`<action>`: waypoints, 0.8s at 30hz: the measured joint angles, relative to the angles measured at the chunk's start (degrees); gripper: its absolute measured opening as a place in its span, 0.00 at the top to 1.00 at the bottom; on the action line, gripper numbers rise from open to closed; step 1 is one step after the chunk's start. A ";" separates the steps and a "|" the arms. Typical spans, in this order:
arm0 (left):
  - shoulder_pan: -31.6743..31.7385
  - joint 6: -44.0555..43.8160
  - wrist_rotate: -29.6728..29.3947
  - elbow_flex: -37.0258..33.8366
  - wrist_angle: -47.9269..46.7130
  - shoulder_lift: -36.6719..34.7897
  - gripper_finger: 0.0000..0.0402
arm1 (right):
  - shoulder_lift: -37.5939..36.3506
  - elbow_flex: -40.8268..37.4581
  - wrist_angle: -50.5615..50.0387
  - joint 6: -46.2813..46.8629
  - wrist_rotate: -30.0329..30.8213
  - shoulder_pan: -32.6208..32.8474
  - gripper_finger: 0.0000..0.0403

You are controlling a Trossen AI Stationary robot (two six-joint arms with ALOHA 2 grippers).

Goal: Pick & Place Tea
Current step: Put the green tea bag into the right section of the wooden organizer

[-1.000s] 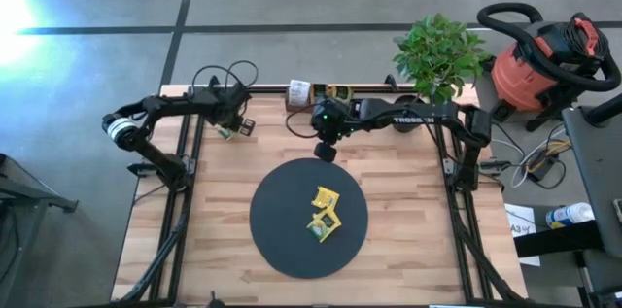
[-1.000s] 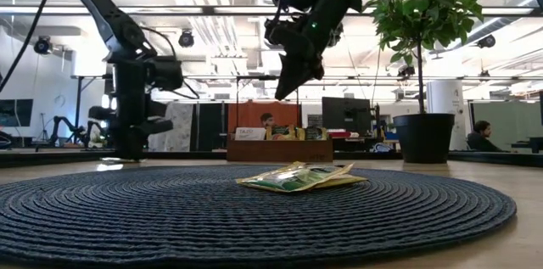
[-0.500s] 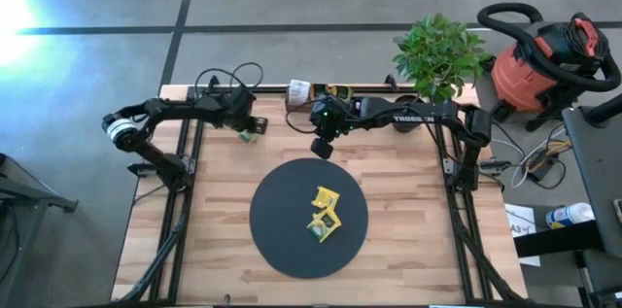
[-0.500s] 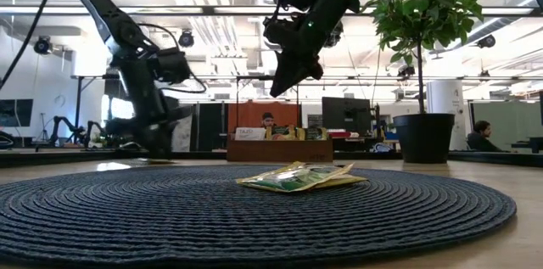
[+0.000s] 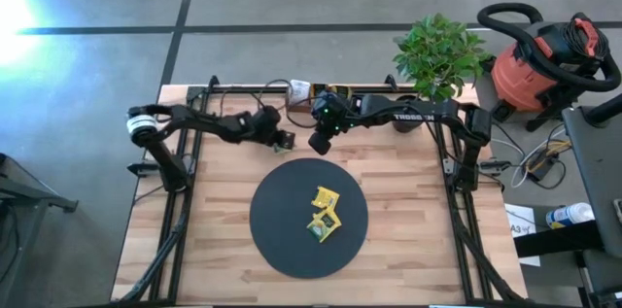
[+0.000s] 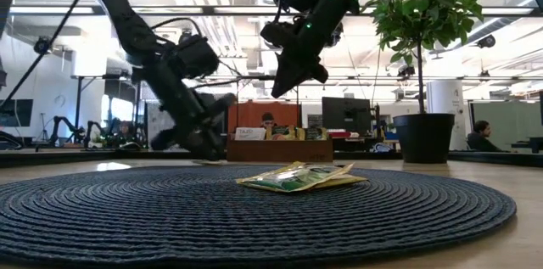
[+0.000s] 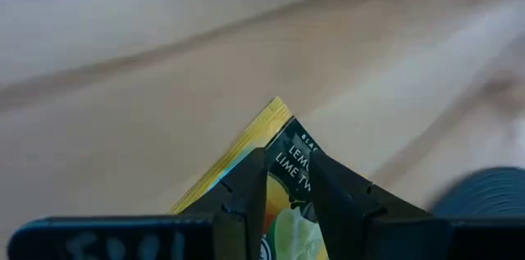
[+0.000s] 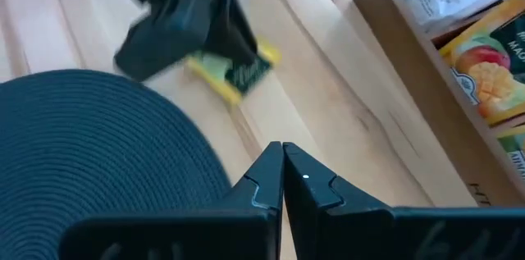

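Note:
My left gripper (image 5: 283, 140) holds a yellow-green tea packet (image 7: 279, 133) low over the wood, just beyond the far left rim of the black disc (image 5: 309, 216). The right wrist view shows that packet (image 8: 236, 71) under the left fingers. Several more tea packets (image 5: 324, 213) lie flat in a small heap on the disc (image 6: 254, 210). My right gripper (image 5: 319, 145) hangs shut and empty above the disc's far rim, close to the left gripper; its fingers (image 8: 283, 153) hold nothing. My left gripper pinches the tea packet between its two fingers, printed face toward the wrist camera. One yellow corner (image 7: 275, 111) sticks out past the fingertips. The fingers slant down from the table's left. Whether the packet's low edge (image 8: 225, 88) touches the wood, I cannot tell.
A brown wooden tray (image 5: 321, 91) with more packets (image 8: 484, 55) stands at the far edge, behind both grippers. A potted plant (image 5: 437, 55) stands at the far right corner. Bare wood lies left, right and near of the disc.
My left gripper has swept along the far side toward the table's right with the packet still held, from the far left corner to the disc's rim, tilting its fingers toward the table's right. My right gripper has stayed in place and rolled slightly.

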 joint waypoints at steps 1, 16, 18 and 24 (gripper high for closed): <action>-0.82 -0.89 0.00 0.14 2.19 0.47 0.76 | 0.00 0.00 -0.06 0.21 0.02 -0.02 0.98; -2.91 6.75 3.92 5.70 8.00 0.15 0.76 | 0.04 -4.90 -0.36 13.19 -4.78 -0.74 0.98; -2.85 9.32 3.65 5.71 4.09 -1.98 0.76 | 0.35 -6.14 1.48 16.59 -7.13 -0.79 0.98; -3.09 17.93 0.24 5.12 -13.14 -6.68 0.76 | 1.71 -10.28 10.30 25.29 -10.85 -0.76 0.96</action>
